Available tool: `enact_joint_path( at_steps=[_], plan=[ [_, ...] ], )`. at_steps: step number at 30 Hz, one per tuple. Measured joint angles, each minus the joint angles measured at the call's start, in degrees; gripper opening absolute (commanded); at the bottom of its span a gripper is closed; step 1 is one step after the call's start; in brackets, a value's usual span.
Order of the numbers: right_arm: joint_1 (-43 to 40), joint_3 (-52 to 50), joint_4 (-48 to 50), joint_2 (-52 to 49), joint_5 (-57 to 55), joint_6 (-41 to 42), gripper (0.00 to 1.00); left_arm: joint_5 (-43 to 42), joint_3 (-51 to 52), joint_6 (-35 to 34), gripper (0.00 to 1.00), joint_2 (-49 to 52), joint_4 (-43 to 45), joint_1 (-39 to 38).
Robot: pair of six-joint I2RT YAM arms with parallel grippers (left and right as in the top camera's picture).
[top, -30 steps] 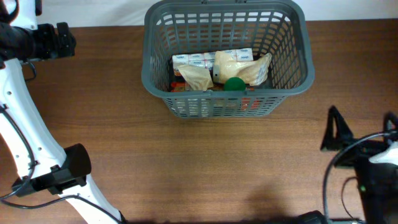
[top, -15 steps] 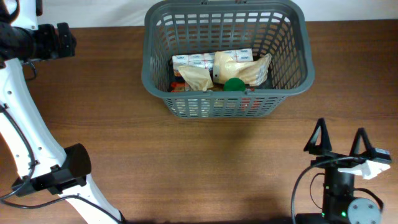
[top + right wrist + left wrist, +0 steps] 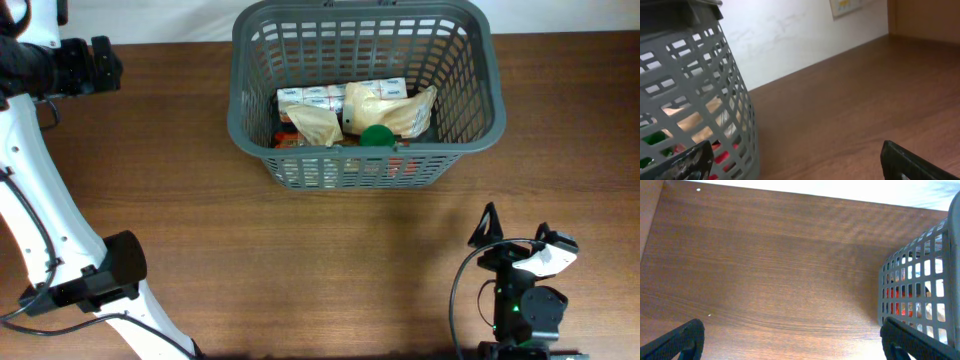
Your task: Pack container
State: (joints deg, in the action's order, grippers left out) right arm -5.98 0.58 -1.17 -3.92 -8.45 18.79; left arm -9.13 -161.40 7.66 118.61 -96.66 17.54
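The container, a large dark grey slotted basket (image 3: 365, 25), stands at the back middle of the table. It holds white packets (image 3: 330, 96), tan bags (image 3: 395, 110), a green round thing (image 3: 377, 136) and red items. It also shows in the left wrist view (image 3: 920, 290) and in the right wrist view (image 3: 695, 100). My left gripper (image 3: 100, 65) is open and empty at the far left, left of the basket; in its wrist view (image 3: 790, 340) only bare table lies between the fingers. My right gripper (image 3: 515, 230) is open and empty at the front right, and its wrist view (image 3: 795, 160) shows nothing between the fingers.
The table is brown wood (image 3: 300, 260). A white wall (image 3: 790, 30) runs behind the table's back edge. The left arm's white links (image 3: 40, 220) cross the left side of the table.
My right gripper has drawn back toward the front and to the left, sinking lower and pointing nearly level. The left arm and the basket's contents have not moved.
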Motion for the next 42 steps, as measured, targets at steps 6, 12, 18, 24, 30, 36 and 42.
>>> enact_joint_path(
  at_steps=[6,12,18,24,30,36,42],
  plan=[
    [0.0,0.0,-0.3,0.1,0.0,0.3,0.99,0.0,0.0,0.0,0.99,0.0,0.0,0.0],
    [0.0,0.0,-2.2,0.2,1.4,0.3,0.99,0.0,0.0,0.0,0.99,0.0,0.0,0.0],
    [0.0,0.0,-2.3,1.5,2.6,0.3,0.99,0.0,0.0,0.0,0.99,0.0,0.0,0.0],
    [0.0,0.0,-2.3,3.0,2.6,0.3,0.99,0.0,0.0,0.0,0.99,0.0,0.0,0.0],
    [0.0,0.0,-2.3,3.0,2.6,0.3,0.99,0.0,0.0,0.0,0.99,0.0,0.0,0.0],
    [0.0,0.0,-2.3,3.0,2.6,0.3,0.99,0.0,0.0,0.0,0.99,0.0,0.0,0.0],
    [0.0,0.0,-2.3,3.0,2.6,0.3,0.99,0.0,0.0,0.0,0.99,0.0,0.0,-0.2]
  ],
)
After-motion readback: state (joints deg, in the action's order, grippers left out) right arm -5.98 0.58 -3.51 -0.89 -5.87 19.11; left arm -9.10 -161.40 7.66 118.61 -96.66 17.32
